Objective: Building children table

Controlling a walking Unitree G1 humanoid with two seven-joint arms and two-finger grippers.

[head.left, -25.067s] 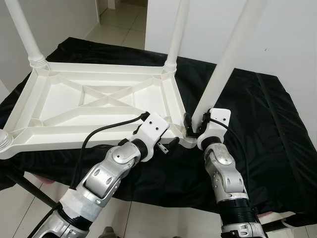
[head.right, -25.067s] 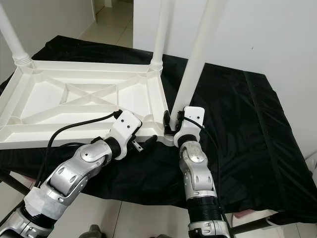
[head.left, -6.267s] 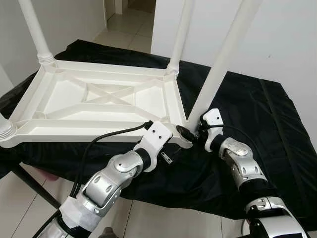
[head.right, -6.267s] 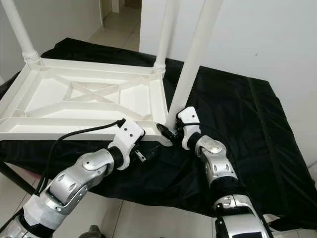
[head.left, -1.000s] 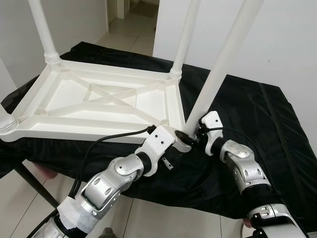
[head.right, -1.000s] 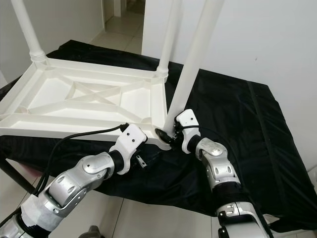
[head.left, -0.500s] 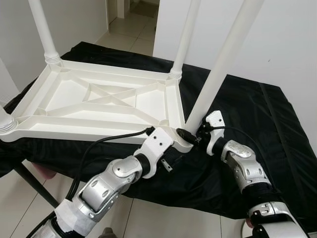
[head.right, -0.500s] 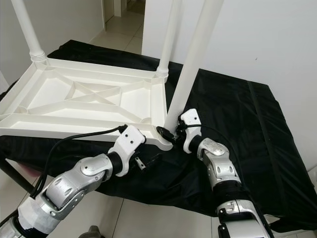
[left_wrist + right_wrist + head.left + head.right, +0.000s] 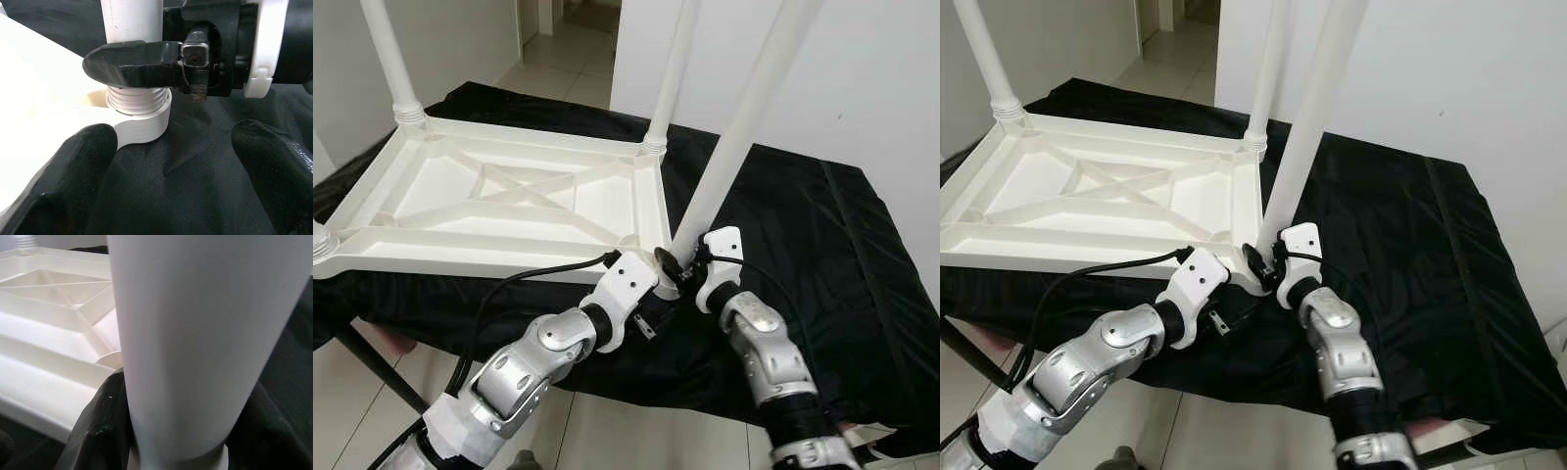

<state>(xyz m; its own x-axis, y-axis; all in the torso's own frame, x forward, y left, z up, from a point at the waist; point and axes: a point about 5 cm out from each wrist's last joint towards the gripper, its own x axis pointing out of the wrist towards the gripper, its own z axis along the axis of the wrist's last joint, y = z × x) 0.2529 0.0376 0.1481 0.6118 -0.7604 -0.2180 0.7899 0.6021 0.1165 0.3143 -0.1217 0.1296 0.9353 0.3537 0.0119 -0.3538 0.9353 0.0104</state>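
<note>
The table top and its leg look like smooth white plastic – slightly glossy – resting on a matt black cloth, creased and soft-looking.

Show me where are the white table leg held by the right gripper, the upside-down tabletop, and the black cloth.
white table leg (image 9: pixel 736 127), left eye view, middle of its shaft.
upside-down tabletop (image 9: pixel 509 186), left eye view, crossing of its ribs.
black cloth (image 9: pixel 822 255), left eye view, bare part on the right.

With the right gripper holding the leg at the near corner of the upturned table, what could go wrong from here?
The white leg shows bare thread above its socket, so it may not be fully seated and could wobble or cross-thread. The right gripper grips low on a long leg, giving little control. The left gripper is open beside the tabletop, which might slide on the black cloth.
</note>
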